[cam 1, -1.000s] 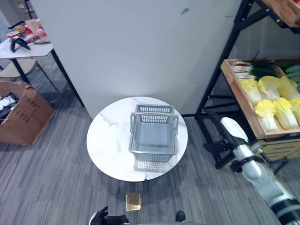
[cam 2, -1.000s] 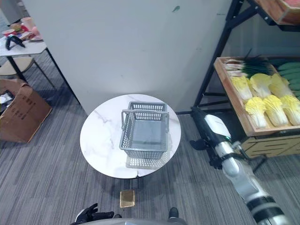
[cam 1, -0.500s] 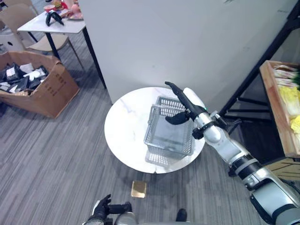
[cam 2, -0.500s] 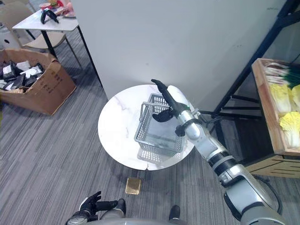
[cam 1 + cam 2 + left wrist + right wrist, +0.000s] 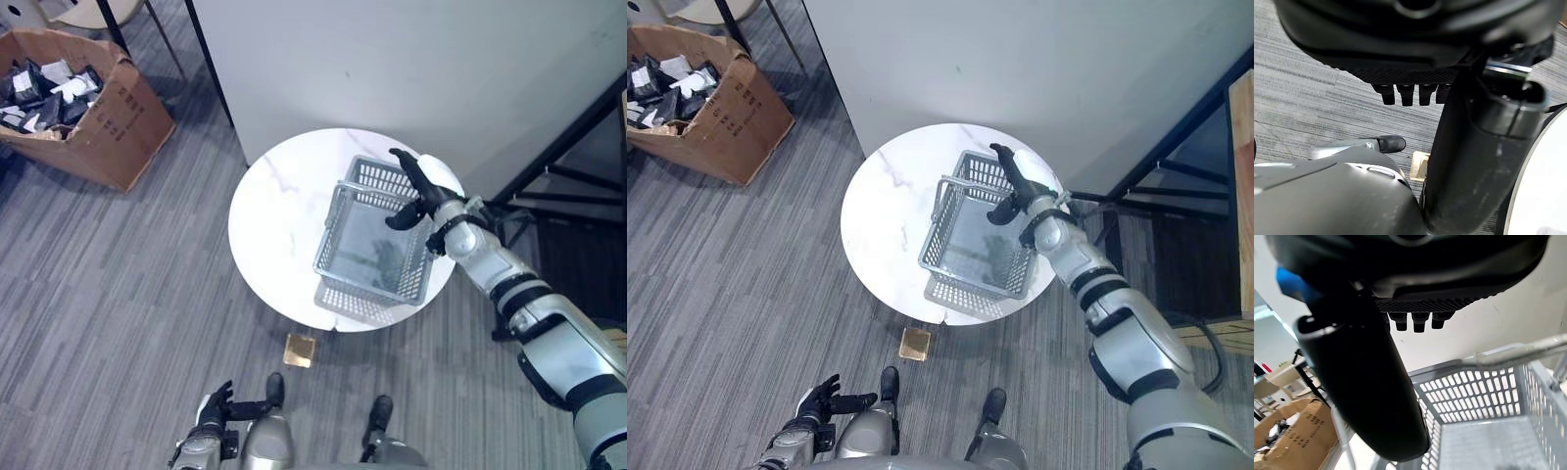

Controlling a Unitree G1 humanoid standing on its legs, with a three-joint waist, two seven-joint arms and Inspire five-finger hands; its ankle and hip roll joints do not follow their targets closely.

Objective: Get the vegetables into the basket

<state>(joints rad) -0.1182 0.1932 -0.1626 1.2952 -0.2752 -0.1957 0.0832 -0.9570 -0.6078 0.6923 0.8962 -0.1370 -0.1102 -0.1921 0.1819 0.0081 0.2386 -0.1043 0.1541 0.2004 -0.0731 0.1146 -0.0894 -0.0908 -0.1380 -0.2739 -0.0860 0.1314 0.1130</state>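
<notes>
Since half a second ago the right hand has stayed over the far right corner of the basket, while the head camera has swung so that the shelf of vegetables seen earlier at the right has left the picture. Fingers of this hand are straight and spread, thumb apart, and it holds nothing; its palm hovers just above the basket's raised handle, and I cannot tell whether it touches. The grey mesh basket, directly beneath and in front of that hand, stands upright on the round white bench with nothing visible inside it. The left hand hangs low beside the robot, well apart from the basket, fingers relaxed and empty. A cardboard box sits on the carpeted floor far to the left of both hands. A small tan square lies on the floor just past the bench's near edge.
</notes>
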